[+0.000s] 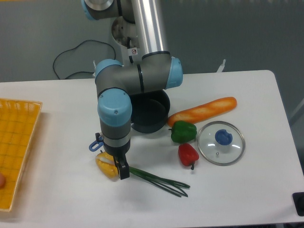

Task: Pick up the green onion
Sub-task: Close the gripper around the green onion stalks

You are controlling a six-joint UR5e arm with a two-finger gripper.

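Observation:
The green onion (164,182) lies on the white table (57,104) near the front. Its dark green leaves fan out to the right. Its pale end shows to the left of my gripper (120,168). The gripper is well above the table near that end, with one dark finger (124,172) showing just where the stalk starts. The jaws are mostly hidden by the wrist, but they are open. A small yellow pepper (106,169) lies below the gripper on its left.
A green bell pepper (183,131), a red pepper (188,154) and a glass lid with a blue knob (221,142) lie to the right. A bread loaf (204,110) and a black pot (149,114) are behind. A yellow basket (16,147) stands at the left edge.

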